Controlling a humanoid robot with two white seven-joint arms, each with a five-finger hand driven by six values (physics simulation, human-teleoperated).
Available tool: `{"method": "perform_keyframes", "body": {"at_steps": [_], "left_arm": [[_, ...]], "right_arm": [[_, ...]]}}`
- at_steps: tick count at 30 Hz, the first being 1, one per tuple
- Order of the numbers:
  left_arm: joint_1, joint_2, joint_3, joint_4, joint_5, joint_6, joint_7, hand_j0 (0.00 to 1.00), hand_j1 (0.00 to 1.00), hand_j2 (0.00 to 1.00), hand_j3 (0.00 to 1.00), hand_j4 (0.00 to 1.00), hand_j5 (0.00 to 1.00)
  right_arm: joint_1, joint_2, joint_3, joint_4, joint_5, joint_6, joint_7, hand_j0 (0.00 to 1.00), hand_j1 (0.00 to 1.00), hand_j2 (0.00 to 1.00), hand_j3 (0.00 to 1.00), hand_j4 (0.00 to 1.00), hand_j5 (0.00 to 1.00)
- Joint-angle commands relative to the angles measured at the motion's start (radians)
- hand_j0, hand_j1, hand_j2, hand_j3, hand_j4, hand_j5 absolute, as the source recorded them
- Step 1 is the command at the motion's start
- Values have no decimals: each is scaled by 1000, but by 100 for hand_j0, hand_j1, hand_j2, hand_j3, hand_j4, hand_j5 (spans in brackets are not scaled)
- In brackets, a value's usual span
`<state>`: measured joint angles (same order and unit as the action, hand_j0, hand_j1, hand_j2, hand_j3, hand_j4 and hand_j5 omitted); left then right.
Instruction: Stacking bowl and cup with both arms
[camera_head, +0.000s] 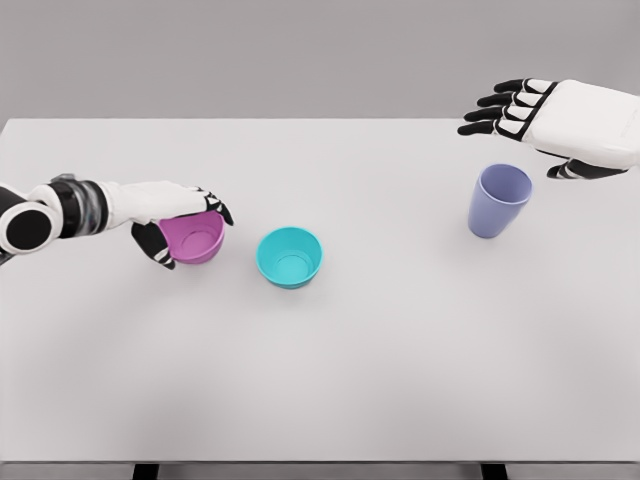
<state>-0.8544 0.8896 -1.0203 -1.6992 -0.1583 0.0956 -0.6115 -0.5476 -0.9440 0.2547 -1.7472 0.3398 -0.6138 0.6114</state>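
You are viewing a bright, evenly lit simulator render with soft, diffuse light and no visible lamp. The white table (400, 380) reads as a nearly uniform pale grey with no glare or hot spots. Shadows are very faint: note only a slight darkening under the teal bowl (290, 257) and beside the lavender cup (498, 200). The insides of both show gentle shading. Edges look slightly soft, with mild blur around the dark fingers (490, 112) of the right hand. The table edges run straight, with no evident lens distortion.
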Motion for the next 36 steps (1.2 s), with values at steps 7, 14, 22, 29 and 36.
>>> {"method": "perform_keyframes", "body": {"at_steps": [7, 14, 22, 29, 36], "left_arm": [[-12, 12, 6, -43, 0, -7, 1, 72, 72, 72, 72, 72, 72], [-17, 11, 8, -65, 0, -10, 1, 71, 71, 71, 71, 71, 71], [-38, -3, 5, -65, -1, -109, 1, 71, 71, 71, 71, 71, 71], [-51, -35, 5, -65, -9, -206, 1, 71, 71, 71, 71, 71, 71], [-61, -77, 3, -65, -14, -243, 1, 71, 71, 71, 71, 71, 71]], "right_arm": [[0, -1, 9, 0, -4, 3, -1, 100, 100, 100, 100, 100, 100], [-2, 2, 17, 0, -4, 3, -1, 100, 100, 100, 100, 100, 100], [-2, 2, 17, 0, -4, 3, -1, 100, 100, 100, 100, 100, 100], [-2, 2, 17, 0, -4, 3, -1, 100, 100, 100, 100, 100, 100], [-2, 2, 17, 0, -4, 3, -1, 100, 100, 100, 100, 100, 100]]}}
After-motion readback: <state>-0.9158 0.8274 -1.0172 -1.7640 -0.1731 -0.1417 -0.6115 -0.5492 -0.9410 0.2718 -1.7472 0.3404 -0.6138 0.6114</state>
